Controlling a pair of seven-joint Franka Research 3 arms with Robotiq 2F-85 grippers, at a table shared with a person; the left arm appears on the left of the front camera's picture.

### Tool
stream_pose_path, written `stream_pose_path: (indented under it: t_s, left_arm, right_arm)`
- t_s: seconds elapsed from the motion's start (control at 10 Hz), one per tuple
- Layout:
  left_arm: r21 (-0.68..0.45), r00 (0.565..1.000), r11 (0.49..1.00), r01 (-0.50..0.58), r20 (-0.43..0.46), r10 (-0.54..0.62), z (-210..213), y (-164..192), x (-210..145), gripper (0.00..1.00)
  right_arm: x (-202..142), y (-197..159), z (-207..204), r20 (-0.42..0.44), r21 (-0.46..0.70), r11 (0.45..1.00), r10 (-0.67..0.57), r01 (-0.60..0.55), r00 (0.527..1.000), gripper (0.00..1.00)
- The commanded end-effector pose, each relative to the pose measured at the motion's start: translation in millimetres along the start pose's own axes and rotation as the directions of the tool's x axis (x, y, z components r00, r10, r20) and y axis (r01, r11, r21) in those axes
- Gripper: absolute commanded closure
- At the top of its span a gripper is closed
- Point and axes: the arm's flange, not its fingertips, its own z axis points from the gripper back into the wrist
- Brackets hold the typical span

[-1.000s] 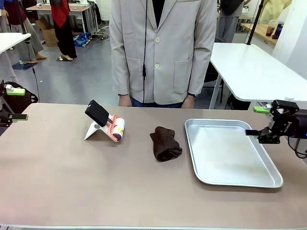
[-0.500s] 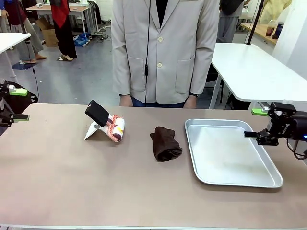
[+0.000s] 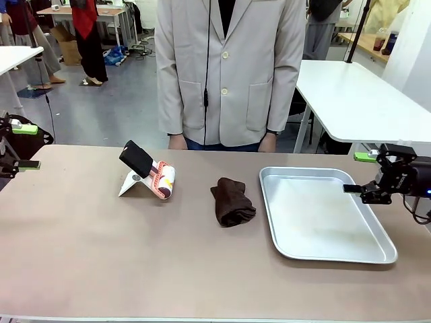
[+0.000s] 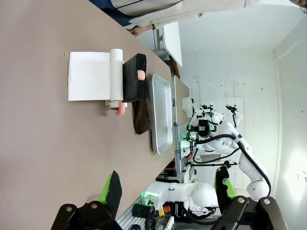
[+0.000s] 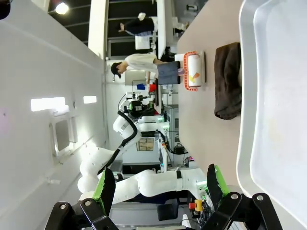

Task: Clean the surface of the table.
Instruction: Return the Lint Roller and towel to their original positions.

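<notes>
Nothing cleaned yet, I judge: cloth [image 3: 232, 201] lies untouched mid-frame on the table [image 3: 135, 256], beside the tray [image 3: 377, 256]. My left claw [image 3: 20, 145] and right claw [image 3: 359, 171] gape empty at frame edges.

right gripper [image 3: 367, 173] shifted slightly over the tray's [image 3: 269, 176] right edge, person's jacket [image 3: 229, 67] shifted

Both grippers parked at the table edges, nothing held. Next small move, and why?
Probably move the right gripper left over the silver tray toward the brown cloth. Both it and the left gripper are open and empty, the cloth lies folded on the table beside the tray, and wiping needs it in hand.
</notes>
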Motion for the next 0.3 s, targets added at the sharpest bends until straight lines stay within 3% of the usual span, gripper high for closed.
stream_pose_path:
  t_s: [0.0, 0.2]
  left_arm:
    - [-0.013, 1.000, 1.000, 0.007, 0.004, -0.007, -1.4, -2.1, -3.1, 0.00]
    - [-0.013, 1.000, 1.000, 0.007, 0.004, -0.007, -1.4, -2.1, -3.1, 0.00]
  right_arm:
    - [-0.7, 2.8, 2.0, 0.000, 0.014, 1.000, -0.003, 0.003, 1.000, 0.00]
    - [-0.7, 2.8, 2.0, 0.000, 0.014, 1.000, -0.003, 0.003, 1.000, 0.00]
